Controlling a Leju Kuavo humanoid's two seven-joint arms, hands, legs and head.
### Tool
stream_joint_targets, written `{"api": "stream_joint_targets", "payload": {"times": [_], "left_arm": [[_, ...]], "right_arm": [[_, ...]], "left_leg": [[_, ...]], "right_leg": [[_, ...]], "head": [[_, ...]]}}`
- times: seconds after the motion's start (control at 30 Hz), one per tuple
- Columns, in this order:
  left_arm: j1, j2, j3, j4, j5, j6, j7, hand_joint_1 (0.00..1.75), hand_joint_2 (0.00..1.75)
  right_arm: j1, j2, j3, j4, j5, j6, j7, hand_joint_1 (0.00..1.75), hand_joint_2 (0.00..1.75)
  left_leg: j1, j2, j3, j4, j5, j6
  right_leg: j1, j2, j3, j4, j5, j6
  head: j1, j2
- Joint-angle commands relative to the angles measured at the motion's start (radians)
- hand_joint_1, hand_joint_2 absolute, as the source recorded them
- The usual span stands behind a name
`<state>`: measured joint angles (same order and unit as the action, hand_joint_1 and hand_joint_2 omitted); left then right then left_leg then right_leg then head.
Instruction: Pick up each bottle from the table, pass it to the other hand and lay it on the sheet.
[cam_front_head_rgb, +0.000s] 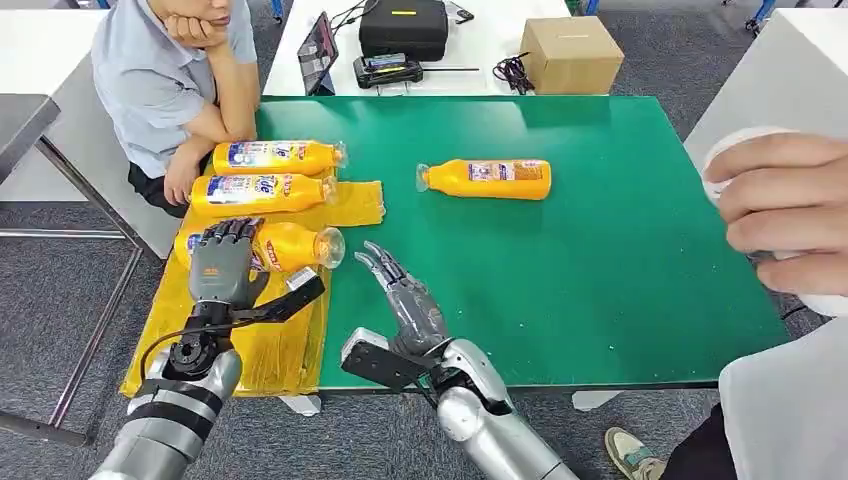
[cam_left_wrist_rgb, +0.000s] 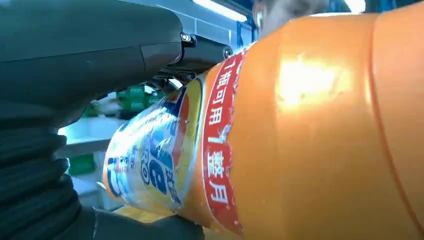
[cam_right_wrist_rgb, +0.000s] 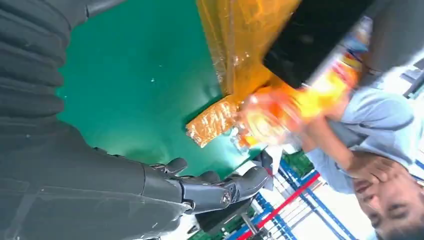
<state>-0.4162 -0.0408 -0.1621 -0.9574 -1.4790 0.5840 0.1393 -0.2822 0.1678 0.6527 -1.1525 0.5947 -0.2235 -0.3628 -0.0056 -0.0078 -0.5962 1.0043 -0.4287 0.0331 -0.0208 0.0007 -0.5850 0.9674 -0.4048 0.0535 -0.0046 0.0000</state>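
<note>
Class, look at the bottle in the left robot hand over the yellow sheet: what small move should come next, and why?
Probably lower the bottle onto the yellow sheet and let go. The left robot hand grips it over the sheet beside two bottles already laid there, and the right robot hand is open and apart, so the pass looks done.

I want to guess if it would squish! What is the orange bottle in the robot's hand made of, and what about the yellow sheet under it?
The bottle in the left hand looks like glossy plastic: light glints off its smooth orange side, and a shiny printed label wraps it. The sheet looks like thin crinkly plastic film: it is wrinkled, shiny and rumpled at the edge. Both are guesses from looks alone.
</note>
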Motion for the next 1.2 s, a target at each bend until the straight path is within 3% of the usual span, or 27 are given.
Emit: {"api": "stream_joint_targets", "payload": {"times": [0.03,0.2,0.23,0.3,0.33,0.37,0.43,0.5,0.57,0.63,0.67,0.7,0.73,0.77,0.8,0.9,0.93,1.2], "left_arm": [[-0.111,0.033,-0.063,0.205,-0.046,-0.095,0.057,1.57,1.75],[-0.159,0.043,-0.078,0.298,-0.052,-0.158,0.063,1.57,1.75],[-0.165,0.039,-0.073,0.319,-0.047,-0.177,0.066,1.31,1.75],[-0.177,0.029,-0.083,0.355,-0.046,-0.223,0.058,1.34,1.75],[-0.18,0.027,-0.089,0.37,-0.046,-0.236,0.054,0.79,1.75],[-0.181,0.026,-0.091,0.379,-0.042,-0.245,0.051,1.5,1.75],[-0.176,0.025,-0.096,0.389,-0.045,-0.24,0.05,1.5,1.75],[-0.179,0.021,-0.1,0.408,-0.045,-0.235,0.053,1.4,1.75],[-0.181,0.016,-0.109,0.424,-0.05,-0.249,0.052,0.47,1.75],[-0.19,0.015,-0.123,0.442,-0.063,-0.264,0.055,0.52,1.75],[-0.197,0.01,-0.124,0.458,-0.06,-0.279,0.055,0.8,1.75],[-0.197,0.01,-0.124,0.458,-0.06,-0.279,0.055,0.8,1.75],[-0.205,0.008,-0.133,0.471,-0.067,-0.292,0.056,0.72,1.75],[-0.209,0.006,-0.138,0.479,-0.073,-0.297,0.062,0.19,1.75],[-0.21,0.006,-0.139,0.481,-0.074,-0.299,0.064,0.09,1.75],[-0.222,0.001,-0.15,0.503,-0.084,-0.322,0.067,0.12,1.75],[-0.226,-0.003,-0.154,0.513,-0.086,-0.332,0.07,0.0,1.75],[-0.241,-0.023,-0.161,0.546,-0.092,-0.368,0.097,0.0,1.75]], "right_arm": [[0.01,-0.026,-0.019,-0.085,-0.009,0.033,-0.009,0.0,1.75],[0.02,-0.033,-0.01,-0.124,-0.011,0.048,-0.014,0.0,1.75],[0.022,-0.033,-0.009,-0.127,-0.012,0.05,-0.013,0.0,1.75],[0.024,-0.037,-0.01,-0.13,-0.013,0.056,-0.011,0.0,1.75],[0.024,-0.038,-0.013,-0.127,-0.013,0.057,-0.011,0.0,1.75],[0.025,-0.037,-0.014,-0.125,-0.015,0.06,-0.01,0.0,1.75],[0.025,-0.037,-0.015,-0.117,-0.015,0.06,-0.01,0.0,1.75],[0.027,-0.034,-0.017,-0.11,-0.016,0.063,-0.01,0.0,1.75],[0.028,-0.032,-0.016,-0.103,-0.015,0.063,-0.009,0.0,1.75],[0.027,-0.03,-0.019,-0.098,-0.02,0.065,-0.011,0.0,1.75],[0.028,-0.028,-0.023,-0.096,-0.026,0.065,-0.014,0.0,1.75],[0.028,-0.028,-0.023,-0.096,-0.026,0.065,-0.014,0.0,1.75],[0.027,-0.028,-0.024,-0.095,-0.028,0.066,-0.015,0.0,1.75],[0.026,-0.026,-0.026,-0.094,-0.032,0.068,-0.016,0.0,1.75],[0.026,-0.026,-0.026,-0.093,-0.033,0.069,-0.016,0.0,1.75],[0.023,-0.024,-0.026,-0.087,-0.033,0.07,-0.016,0.0,1.75],[0.023,-0.022,-0.026,-0.084,-0.035,0.072,-0.017,0.0,1.75],[0.017,-0.018,-0.029,-0.069,-0.037,0.075,-0.018,0.0,1.75]], "left_leg": [[0.002,-0.002,0.001,0.001,-0.001,-0.002],[0.002,-0.001,0.001,0.001,-0.001,-0.002],[0.002,-0.002,0.001,0.001,-0.001,-0.002],[0.002,-0.001,0.001,0.001,-0.001,-0.002],[0.001,-0.001,0.0,0.0,0.0,-0.001],[0.002,-0.002,0.001,0.001,-0.001,-0.002],[0.001,-0.001,0.001,0.0,0.0,-0.001],[0.001,0.0,0.002,-0.001,-0.001,-0.001],[0.001,0.0,0.002,-0.001,-0.001,-0.002],[0.001,0.0,0.003,-0.001,-0.001,-0.002],[0.001,0.0,0.002,0.0,0.0,-0.001],[0.002,0.0,0.003,0.0,-0.001,-0.002],[0.001,0.0,0.003,0.0,-0.001,-0.002],[0.001,0.0,0.002,-0.001,0.0,-0.002],[0.001,0.001,0.003,0.0,-0.001,-0.002],[0.001,0.001,0.003,0.0,-0.001,-0.002],[0.001,0.0,0.002,0.0,-0.001,-0.002],[0.001,0.001,0.005,-0.001,0.0,-0.002]], "right_leg": [[0.002,-0.002,0.003,0.0,-0.002,-0.002],[0.002,-0.002,0.002,0.001,-0.001,-0.002],[0.002,-0.002,0.002,0.0,-0.001,-0.002],[0.002,-0.002,0.002,0.001,-0.001,-0.002],[0.001,-0.002,0.001,0.0,-0.001,-0.002],[0.002,-0.003,0.003,0.0,-0.002,-0.003],[0.001,-0.001,0.002,0.0,-0.001,-0.001],[0.001,0.0,0.002,-0.001,-0.001,-0.002],[0.001,0.0,0.003,-0.001,-0.001,-0.002],[0.001,-0.001,0.003,-0.001,-0.001,-0.002],[0.001,0.0,0.002,-0.001,0.0,-0.002],[0.002,-0.001,0.003,-0.001,-0.001,-0.003],[0.002,-0.001,0.003,-0.001,-0.001,-0.002],[0.001,0.0,0.002,-0.001,0.0,-0.002],[0.002,0.0,0.004,-0.001,-0.001,-0.002],[0.001,0.0,0.003,-0.001,-0.001,-0.002],[0.001,0.0,0.003,0.0,0.0,-0.002],[0.001,0.0,0.005,-0.001,0.0,-0.002]], "head": [[0.0,0.0],[0.0,0.0],[0.0,0.0],[0.0,0.0],[0.0,0.0],[0.0,0.0],[0.0,0.0],[0.0,0.0],[0.0,0.0],[0.0,0.0],[0.0,0.0],[0.0,0.0],[0.0,0.0],[0.0,0.0],[0.0,0.0],[0.0,0.0],[0.0,0.0],[0.0,0.0]]}}
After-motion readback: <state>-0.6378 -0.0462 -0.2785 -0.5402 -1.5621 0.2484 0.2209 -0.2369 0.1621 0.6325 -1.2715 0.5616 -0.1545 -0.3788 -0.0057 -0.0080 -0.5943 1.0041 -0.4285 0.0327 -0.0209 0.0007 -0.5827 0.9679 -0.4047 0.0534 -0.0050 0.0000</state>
